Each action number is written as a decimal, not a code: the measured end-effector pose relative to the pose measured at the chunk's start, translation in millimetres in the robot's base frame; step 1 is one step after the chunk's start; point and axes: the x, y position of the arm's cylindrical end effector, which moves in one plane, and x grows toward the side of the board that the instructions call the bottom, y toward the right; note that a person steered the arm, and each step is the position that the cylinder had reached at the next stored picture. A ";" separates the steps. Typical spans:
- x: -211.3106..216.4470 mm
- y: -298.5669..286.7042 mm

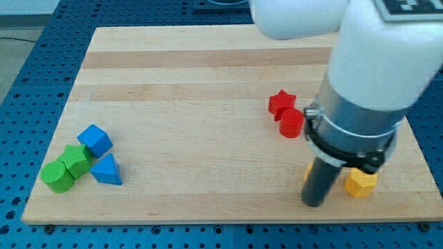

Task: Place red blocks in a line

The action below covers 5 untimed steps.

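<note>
A red star block (281, 103) lies right of the board's middle. A red round block (292, 123) touches it just below and to the right. My tip (313, 203) is near the board's bottom edge, well below the two red blocks and apart from them. A yellow block (360, 182) sits just right of the tip. Another yellow block (308, 171) shows as a sliver at the rod's left side, mostly hidden by it.
At the view's bottom left stands a cluster: a blue cube (95, 140), a blue triangular block (106, 170), a green star block (75, 160) and a green round block (56, 176). The arm's white and grey body (367, 83) covers the board's right part.
</note>
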 end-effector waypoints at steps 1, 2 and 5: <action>-14.5 -51.9; -29.8 -44.4; -129.0 50.8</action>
